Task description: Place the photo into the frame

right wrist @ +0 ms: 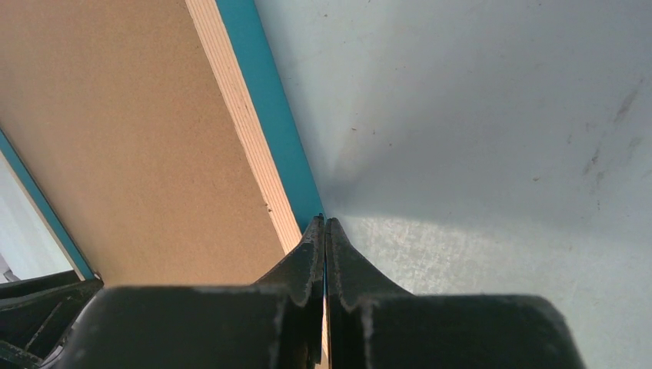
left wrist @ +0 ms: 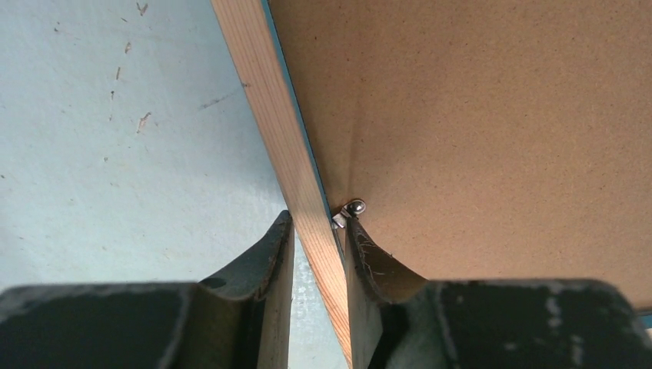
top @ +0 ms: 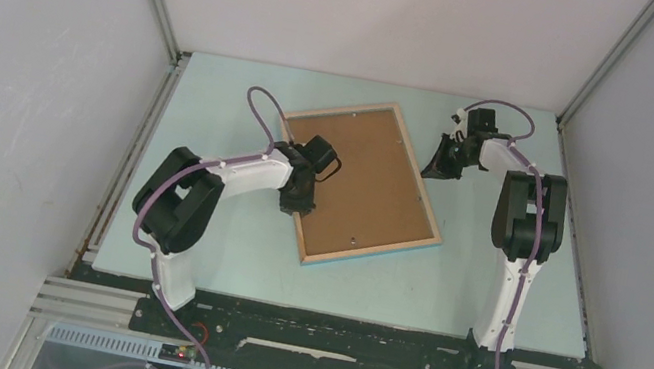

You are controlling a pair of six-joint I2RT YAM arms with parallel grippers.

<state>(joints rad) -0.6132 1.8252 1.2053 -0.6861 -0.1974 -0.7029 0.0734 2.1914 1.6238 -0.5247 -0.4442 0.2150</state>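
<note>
Wood rail of the frame (left wrist: 296,165), lying face-down mid-table w/ backing board (top: 362,179) up, sits between my left gripper (left wrist: 315,231) jaws, prob. to steady it; right gripper (right wrist: 324,231) pinched together, apparently empty; photo not visible.

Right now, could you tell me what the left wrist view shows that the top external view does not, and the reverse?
Only the left wrist view shows the left gripper straddling the frame rail, one finger either side, beside a small metal tab on the backing board. Only the top external view shows the whole frame lying back-up and the right gripper off its right edge. Both show the frame, the board and the pale table.
</note>
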